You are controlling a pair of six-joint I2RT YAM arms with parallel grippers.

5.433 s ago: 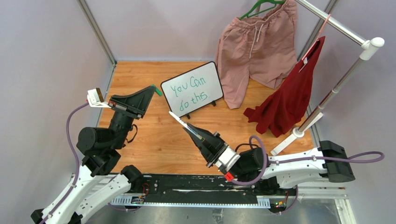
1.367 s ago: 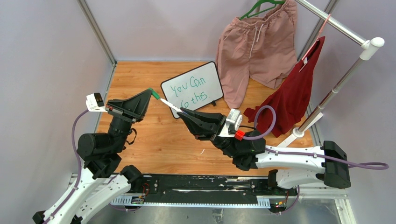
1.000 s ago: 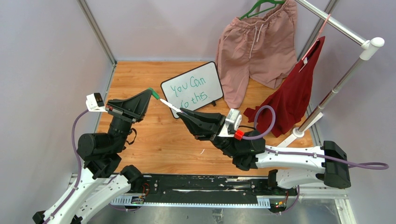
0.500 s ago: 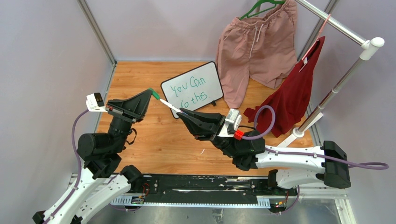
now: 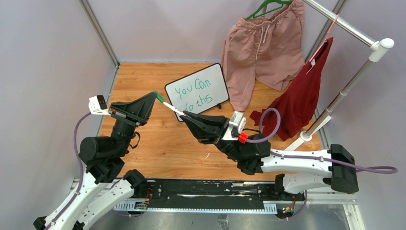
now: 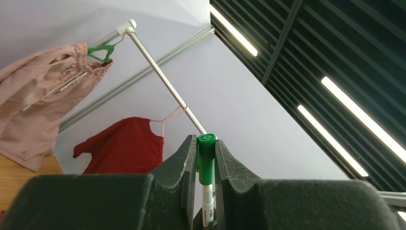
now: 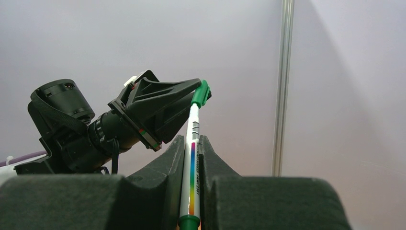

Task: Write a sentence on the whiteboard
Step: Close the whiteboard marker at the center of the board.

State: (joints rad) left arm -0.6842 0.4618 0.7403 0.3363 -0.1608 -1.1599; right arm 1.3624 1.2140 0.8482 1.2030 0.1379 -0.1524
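Note:
The whiteboard (image 5: 197, 91) stands tilted at the back middle of the wooden table. The sentence (image 5: 194, 94) on it reads "You Can do this" in green, on two lines. In front of the board, my right gripper (image 5: 186, 116) (image 7: 192, 141) is shut on the white marker (image 5: 173, 109) (image 7: 191, 167). It holds the marker's barrel pointing up and left. My left gripper (image 5: 154, 96) (image 6: 206, 143) is shut on the green cap (image 5: 157, 96) (image 6: 206, 158). The cap sits over the marker's far end (image 7: 200, 93), so both grippers hold the one joined pen.
Pink shorts (image 5: 261, 48) on a green hanger and a red top (image 5: 297, 100) hang from a clothes rack at the back right. The rack's white pole (image 5: 344, 91) slants down to a base (image 5: 299, 139) on the table. Grey walls stand close on the left and behind.
Since the oldest frame my right gripper has swung up and left, bringing the marker's end into the cap held by the left gripper. Over the last second nothing has visibly moved.

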